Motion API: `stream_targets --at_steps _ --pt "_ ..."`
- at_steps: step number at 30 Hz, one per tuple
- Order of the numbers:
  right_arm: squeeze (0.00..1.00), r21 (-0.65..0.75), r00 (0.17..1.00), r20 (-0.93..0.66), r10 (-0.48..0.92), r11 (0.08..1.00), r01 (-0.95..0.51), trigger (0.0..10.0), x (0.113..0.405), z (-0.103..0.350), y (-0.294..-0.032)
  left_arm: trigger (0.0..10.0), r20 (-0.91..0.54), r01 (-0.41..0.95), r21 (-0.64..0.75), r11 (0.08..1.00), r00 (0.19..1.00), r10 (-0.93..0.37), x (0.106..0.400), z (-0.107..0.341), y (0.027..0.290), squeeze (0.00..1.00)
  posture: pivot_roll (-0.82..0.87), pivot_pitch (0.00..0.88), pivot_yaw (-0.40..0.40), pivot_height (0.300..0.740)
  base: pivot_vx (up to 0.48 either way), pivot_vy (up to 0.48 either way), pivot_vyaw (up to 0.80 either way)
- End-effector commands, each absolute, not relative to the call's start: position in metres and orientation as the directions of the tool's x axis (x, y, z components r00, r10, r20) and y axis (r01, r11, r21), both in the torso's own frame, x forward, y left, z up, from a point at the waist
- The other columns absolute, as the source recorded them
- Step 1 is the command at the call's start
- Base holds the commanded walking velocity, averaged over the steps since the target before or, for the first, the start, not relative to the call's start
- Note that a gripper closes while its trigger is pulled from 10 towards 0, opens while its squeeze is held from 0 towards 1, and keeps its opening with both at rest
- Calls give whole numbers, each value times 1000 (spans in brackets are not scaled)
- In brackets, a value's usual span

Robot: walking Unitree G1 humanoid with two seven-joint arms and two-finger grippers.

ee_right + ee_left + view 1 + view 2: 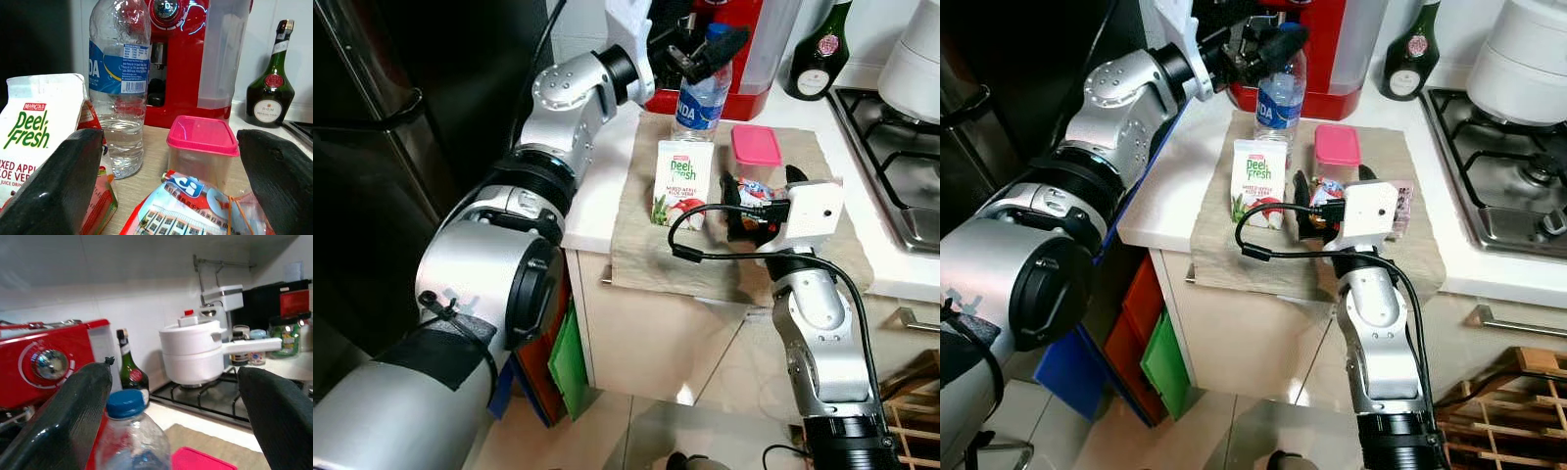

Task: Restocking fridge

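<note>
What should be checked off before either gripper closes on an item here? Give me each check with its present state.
1. Left gripper open around the water bottle cap: ok, the fingers stand apart at the cap, one on each side.
2. Right gripper open over the snack packet: ok, fingers spread wide with the packet between them.
3. Bottle upright on the cloth mat: ok.
4. Juice carton standing beside the packet, free of the right fingers: cannot tell, it sits very close to one finger.
5. Pink-lidded container out of the grasp path: ok, it stands behind the packet.
6. Fridge door open for loading: cannot tell.
</note>
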State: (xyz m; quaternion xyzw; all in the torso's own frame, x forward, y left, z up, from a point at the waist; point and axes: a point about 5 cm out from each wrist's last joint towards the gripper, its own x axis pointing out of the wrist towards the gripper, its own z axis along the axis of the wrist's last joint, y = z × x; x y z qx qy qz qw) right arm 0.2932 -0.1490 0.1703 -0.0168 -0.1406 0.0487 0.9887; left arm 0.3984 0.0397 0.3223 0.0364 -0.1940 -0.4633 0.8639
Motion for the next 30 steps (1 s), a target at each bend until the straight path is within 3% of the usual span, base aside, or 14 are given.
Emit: stream_targets --at_steps 1,7,18,19,20,21,22,30 --pt "0 -43 954 287 92 996 -83 10000 290 170 -150 10000 285 796 264 545 475 -832 397 329 34 0 -104 0 56 740 0 0 0" --pt "0 -39 955 284 86 996 -78 10000 288 169 -149 10000 261 799 269 538 477 -839 396 327 28 0 -107 0 64 740 0 0 0" --pt "0 -39 957 281 75 997 -66 10000 286 167 -151 10000 252 703 185 687 642 -724 405 319 29 0 -120 0 74 740 0 0 0" --pt "0 -39 957 281 74 997 -66 10000 286 167 -151 5451 239 709 163 687 647 -724 405 315 28 0 -121 0 74 740 0 0 0" --pt "0 -40 957 280 74 997 -65 10000 286 167 -151 4392 233 707 159 689 651 -723 405 312 27 0 -121 0 74 740 0 0 0" --pt "0 -40 957 280 74 997 -65 10000 286 167 -151 4392 233 707 159 689 651 -723 405 312 27 0 -121 0 74 740 0 0 0" --pt "0 -40 957 280 74 997 -66 10000 286 167 -151 0 221 707 155 690 656 -722 405 309 27 0 -121 0 75 740 0 0 0" --pt "0 -40 957 281 74 997 -65 10000 286 168 -150 0 163 701 119 703 685 -710 406 297 22 0 -121 0 78 740 0 0 0"
